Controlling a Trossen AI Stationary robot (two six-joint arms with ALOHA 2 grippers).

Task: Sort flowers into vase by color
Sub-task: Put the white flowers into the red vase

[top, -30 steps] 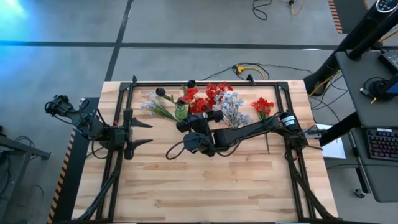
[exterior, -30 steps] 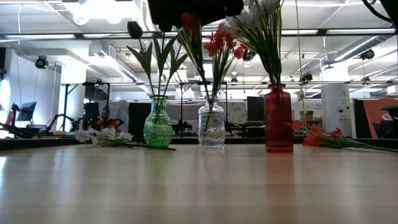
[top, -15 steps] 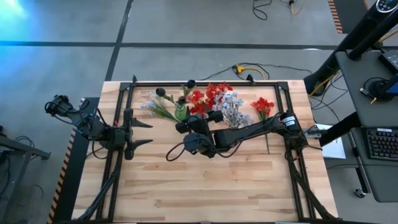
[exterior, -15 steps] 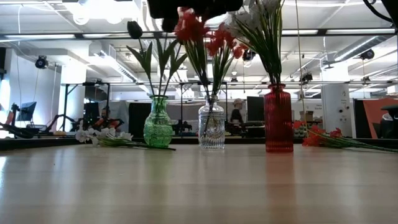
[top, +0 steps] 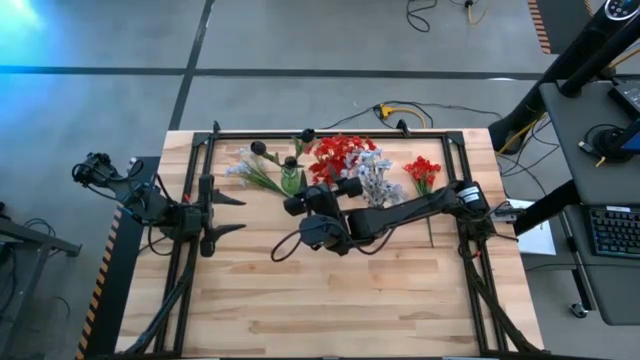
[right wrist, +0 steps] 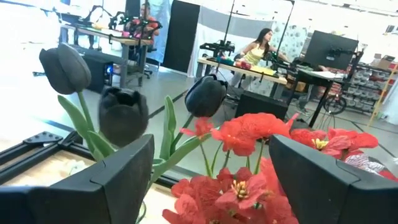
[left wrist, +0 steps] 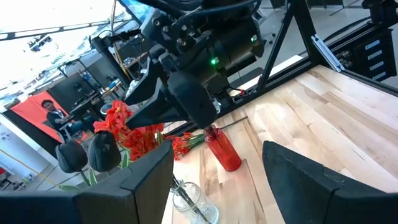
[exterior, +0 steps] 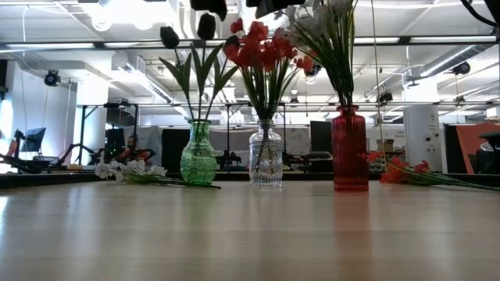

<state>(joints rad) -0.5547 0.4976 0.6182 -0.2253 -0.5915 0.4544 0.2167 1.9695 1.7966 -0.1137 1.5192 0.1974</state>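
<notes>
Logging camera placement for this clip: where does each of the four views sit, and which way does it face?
High view: overhead, straight down on the table; both arms show.
Low view: tabletop height, level at three vases; green vase leftmost.
Left wrist view: past its own open fingers toward the right gripper.
Right wrist view: between its open fingers, facing dark buds and red blossoms.
All share the red blossoms.
</notes>
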